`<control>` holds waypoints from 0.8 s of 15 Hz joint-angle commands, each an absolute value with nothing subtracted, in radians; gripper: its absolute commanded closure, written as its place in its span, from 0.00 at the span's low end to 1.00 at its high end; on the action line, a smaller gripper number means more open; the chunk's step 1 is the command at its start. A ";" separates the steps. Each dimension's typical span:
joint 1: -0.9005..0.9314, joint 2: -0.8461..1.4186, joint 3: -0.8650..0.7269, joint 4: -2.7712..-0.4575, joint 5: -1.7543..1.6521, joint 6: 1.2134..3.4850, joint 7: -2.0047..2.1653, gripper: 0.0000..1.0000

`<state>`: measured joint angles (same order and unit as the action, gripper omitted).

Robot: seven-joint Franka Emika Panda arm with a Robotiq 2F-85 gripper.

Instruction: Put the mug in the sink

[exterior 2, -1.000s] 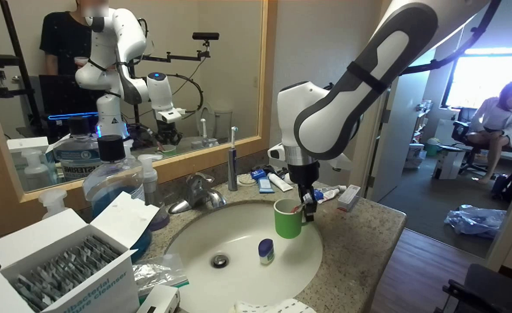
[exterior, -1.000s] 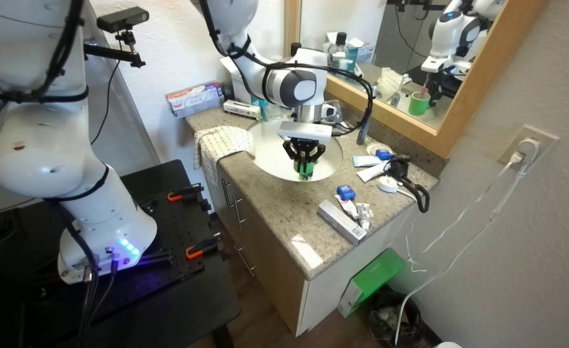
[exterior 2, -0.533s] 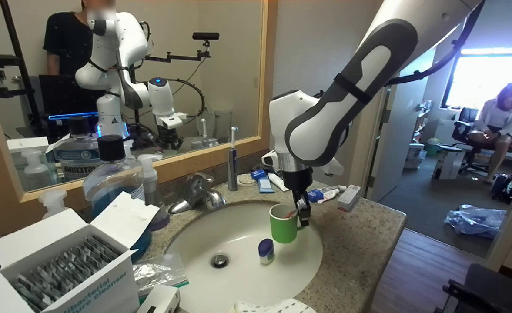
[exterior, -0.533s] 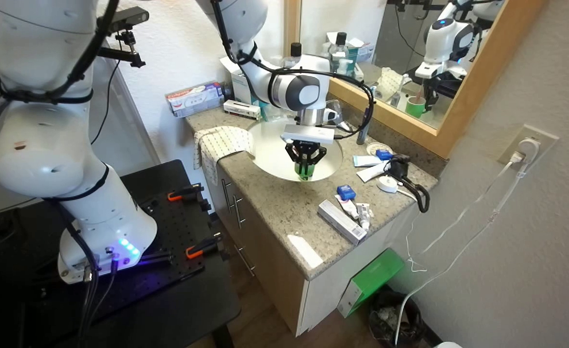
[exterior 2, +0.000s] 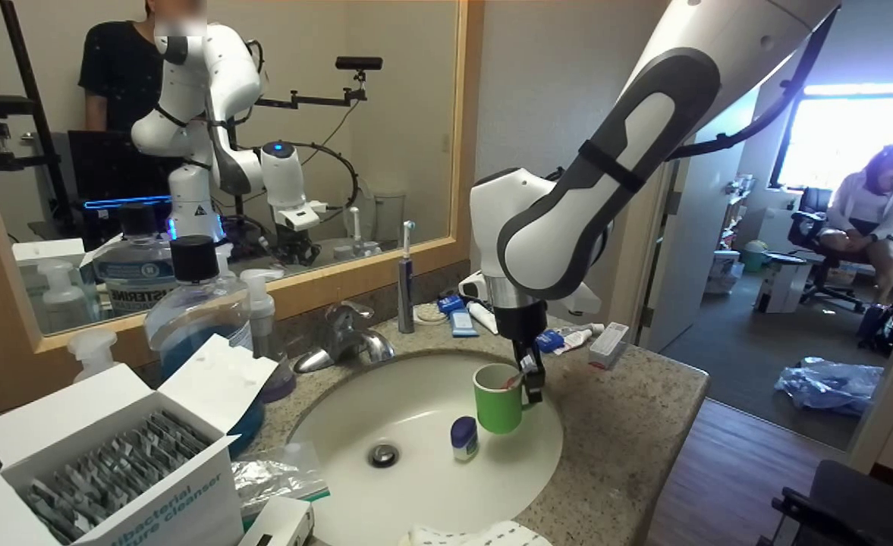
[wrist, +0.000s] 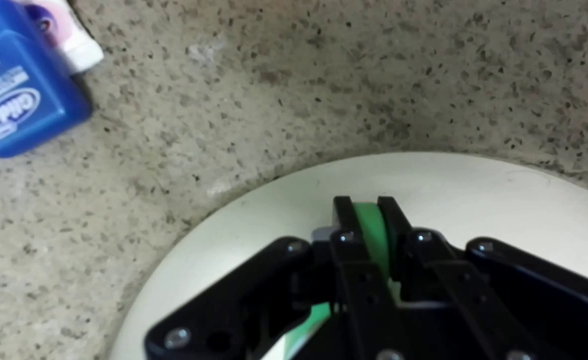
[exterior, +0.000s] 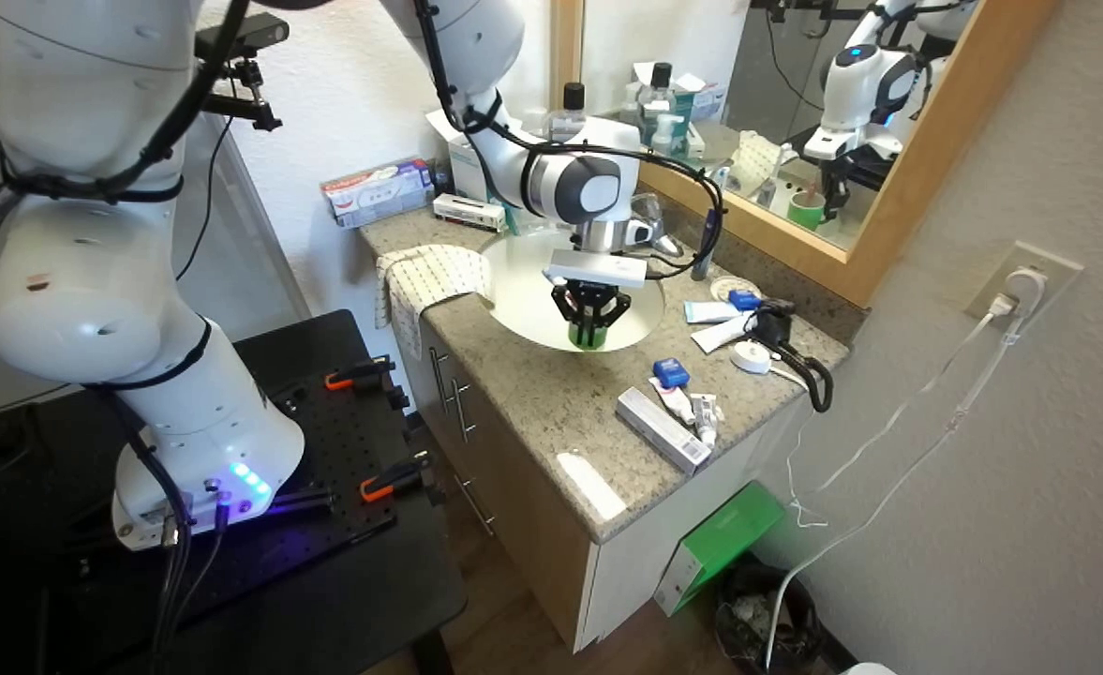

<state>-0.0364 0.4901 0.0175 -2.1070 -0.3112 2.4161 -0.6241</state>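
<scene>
A green mug [exterior 2: 498, 408] with a cream inside and a red-and-white toothbrush in it is upright, over or in the near-right part of the white sink [exterior 2: 416, 402]. I cannot tell whether its base touches the bowl. My gripper [exterior 2: 533, 393] is shut on the mug's handle, on the side facing the counter. In the wrist view the fingertips [wrist: 365, 201] clamp the green handle [wrist: 372, 227], and a little of the mug body [wrist: 306, 327] shows below. In an exterior view the gripper [exterior: 588, 328] mostly covers the mug [exterior: 586, 343]; the sink [exterior: 525, 300] surrounds it.
A small purple-capped container [exterior 2: 463, 437] lies in the bowl beside the mug. The faucet [exterior 2: 351, 334] stands at the back. A blue floss box [wrist: 26, 85] and tubes lie on the counter. A cloth [exterior: 434, 277] hangs over the edge. A box of packets [exterior 2: 124, 470] stands beside the sink.
The gripper and mug have moved down into the sink area and slightly toward the bowl's middle. The handle stays gripped throughout.
</scene>
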 commanded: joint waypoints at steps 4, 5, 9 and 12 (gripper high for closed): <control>-0.012 0.534 0.035 -2.049 -0.331 2.355 -0.610 0.95; -0.006 0.544 0.037 -2.040 -0.335 2.345 -0.607 0.95; 0.026 0.593 0.034 -1.994 -0.358 2.299 -0.592 0.94; 0.043 0.632 0.036 -1.956 -0.378 2.270 -0.592 0.95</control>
